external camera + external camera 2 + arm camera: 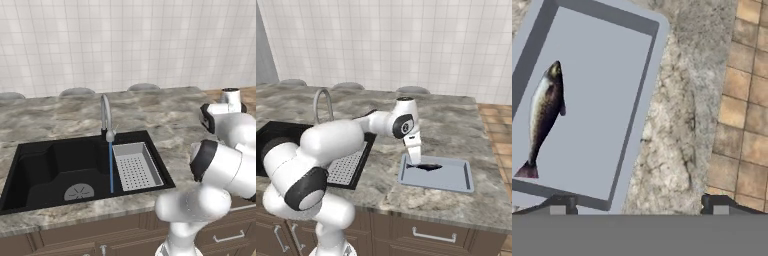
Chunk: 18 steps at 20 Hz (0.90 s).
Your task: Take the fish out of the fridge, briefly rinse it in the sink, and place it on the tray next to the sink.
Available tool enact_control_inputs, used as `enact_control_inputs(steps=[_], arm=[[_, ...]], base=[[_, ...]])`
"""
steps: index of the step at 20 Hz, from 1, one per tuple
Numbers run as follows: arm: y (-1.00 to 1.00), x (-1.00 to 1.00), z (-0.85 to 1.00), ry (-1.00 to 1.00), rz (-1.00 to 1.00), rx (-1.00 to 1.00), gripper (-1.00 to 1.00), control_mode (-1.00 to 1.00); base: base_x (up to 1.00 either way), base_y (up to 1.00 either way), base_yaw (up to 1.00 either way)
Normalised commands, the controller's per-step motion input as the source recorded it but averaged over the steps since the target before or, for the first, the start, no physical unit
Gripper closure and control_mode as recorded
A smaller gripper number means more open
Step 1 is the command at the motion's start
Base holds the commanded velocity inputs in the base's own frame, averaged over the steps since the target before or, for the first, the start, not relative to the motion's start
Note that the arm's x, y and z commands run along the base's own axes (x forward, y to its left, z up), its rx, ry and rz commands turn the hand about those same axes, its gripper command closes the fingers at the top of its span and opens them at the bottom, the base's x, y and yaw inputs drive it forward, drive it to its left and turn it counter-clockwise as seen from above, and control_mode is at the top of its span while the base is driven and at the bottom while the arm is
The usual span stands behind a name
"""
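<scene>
Hand view: fish (543, 117) lies lengthwise along tray (602, 90).

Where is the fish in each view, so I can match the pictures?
Left base view: I cannot find it.
Right base view: fish lies in the tray, right of centre.
Hand view: fish at left, on the tray.
Shared landmark: the tray.

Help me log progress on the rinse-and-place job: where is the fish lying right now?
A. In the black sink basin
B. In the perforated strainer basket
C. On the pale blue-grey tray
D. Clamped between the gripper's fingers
C: the fish lies flat on the tray, on the counter right of the sink, with the gripper open above it.
</scene>
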Motion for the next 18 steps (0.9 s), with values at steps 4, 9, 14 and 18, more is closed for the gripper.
enact_control_inputs(steps=[4,9,14,18], arm=[[1.00,-0.94,-0.10,-0.08,0.20,-0.26,-1.00,-1.00],[1.00,-0.67,0.13,-0.12,0.22,-0.19,-1.00,-1.00],[1.00,-0.47,0.47,-0.22,0.20,-0.16,-1.00,-1.00],[0.97,-0.83,0.57,-0.53,0.12,-0.29,-1.00,-1.00]], base=[[0.00,0.00,0.00],[0.00,0.00,0.00],[0.00,0.00,0.00],[0.00,0.00,0.00]])
